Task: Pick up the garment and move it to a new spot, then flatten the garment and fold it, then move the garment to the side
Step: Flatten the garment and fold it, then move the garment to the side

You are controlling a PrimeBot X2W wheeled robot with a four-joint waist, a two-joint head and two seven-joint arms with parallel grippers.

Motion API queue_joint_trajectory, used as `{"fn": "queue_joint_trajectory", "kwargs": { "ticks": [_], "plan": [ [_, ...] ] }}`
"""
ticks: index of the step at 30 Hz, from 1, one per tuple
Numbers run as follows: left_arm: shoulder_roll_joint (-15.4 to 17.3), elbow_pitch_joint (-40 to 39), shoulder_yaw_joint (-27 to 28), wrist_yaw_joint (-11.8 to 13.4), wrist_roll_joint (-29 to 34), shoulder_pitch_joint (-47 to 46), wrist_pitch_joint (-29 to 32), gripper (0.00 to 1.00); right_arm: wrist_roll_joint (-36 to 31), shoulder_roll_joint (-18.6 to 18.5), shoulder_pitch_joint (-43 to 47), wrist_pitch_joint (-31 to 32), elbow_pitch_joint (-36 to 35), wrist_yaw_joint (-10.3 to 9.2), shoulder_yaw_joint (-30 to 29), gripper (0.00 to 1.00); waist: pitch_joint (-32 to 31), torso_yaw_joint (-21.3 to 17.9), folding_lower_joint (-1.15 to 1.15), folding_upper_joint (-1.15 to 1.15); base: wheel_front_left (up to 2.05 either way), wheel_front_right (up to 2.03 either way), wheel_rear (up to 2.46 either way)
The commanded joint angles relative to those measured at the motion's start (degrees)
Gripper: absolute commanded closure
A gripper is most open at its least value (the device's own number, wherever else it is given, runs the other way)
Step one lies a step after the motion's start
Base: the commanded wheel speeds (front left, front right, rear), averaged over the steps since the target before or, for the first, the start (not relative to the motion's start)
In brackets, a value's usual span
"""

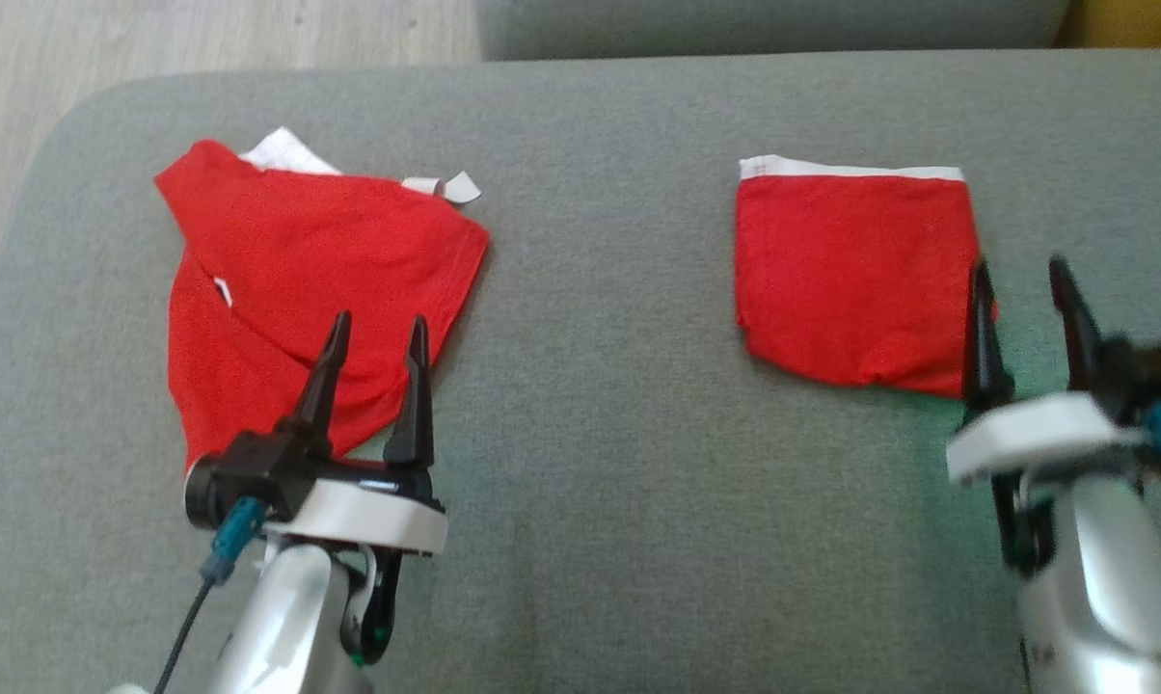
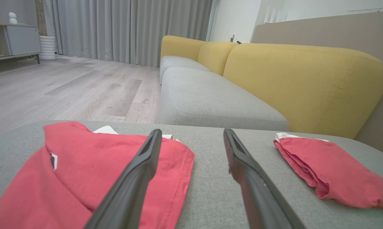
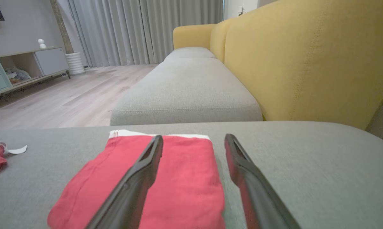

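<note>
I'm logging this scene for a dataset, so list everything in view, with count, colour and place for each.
folded garment: one, red with a white band, right part of the near cushion
loose garment: one, red with white trim, left part of the same cushion
near cushion: one, grey, under both garments
far cushion: one, grey, beyond the near one
backrests: several, yellow, along the cushions
floor: one, pale wood, beside the sofa
curtains: one run, grey, far wall
sideboard: one, pale, across the floor
left gripper: one, dark fingers apart, over the loose garment
right gripper: one, dark fingers apart, at the folded garment's right edge
</note>
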Motion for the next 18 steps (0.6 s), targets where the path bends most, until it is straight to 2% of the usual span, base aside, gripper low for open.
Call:
{"fn": "queue_joint_trajectory", "kwargs": {
  "ticks": [1, 5, 9, 14, 18],
  "plan": [
    [0.6, -1.7, 1.9, 0.4, 0.3, -0.4, -0.3, 0.00, 0.6, 0.5, 0.9, -0.6, -3.1, -0.11, 1.7, 0.00, -0.9, -0.8, 0.01, 0.00, 0.00, 0.00, 0.00],
    [0.6, -2.0, 2.0, 0.6, 0.2, 1.0, -0.3, 0.00, 2.4, 0.5, 6.5, -0.6, -6.7, -0.11, 2.5, 0.00, -1.3, -1.4, 0.01, 0.00, 0.00, 0.00, 0.00],
    [0.6, -2.0, 1.9, 0.5, 0.3, 1.3, -0.3, 0.00, 3.0, 0.5, 8.0, -0.2, -8.6, -0.11, 2.6, 0.00, -1.1, -1.7, 0.01, 0.00, 0.00, 0.00, 0.00],
    [0.6, -2.3, 1.3, 0.3, 0.3, 0.4, -0.3, 0.00, 2.5, 0.5, 6.6, 1.2, -10.9, -0.11, 2.3, 0.00, 0.4, -1.2, 0.01, 0.00, 0.00, 0.00, 0.00],
    [0.6, -2.4, 0.7, 0.1, 0.4, -0.8, -0.3, 0.00, 3.2, 0.5, 2.2, 5.8, -9.4, -0.11, -1.1, 0.00, 2.4, -0.1, 0.01, 0.00, 0.00, 0.00, 0.00]
  ]
}}
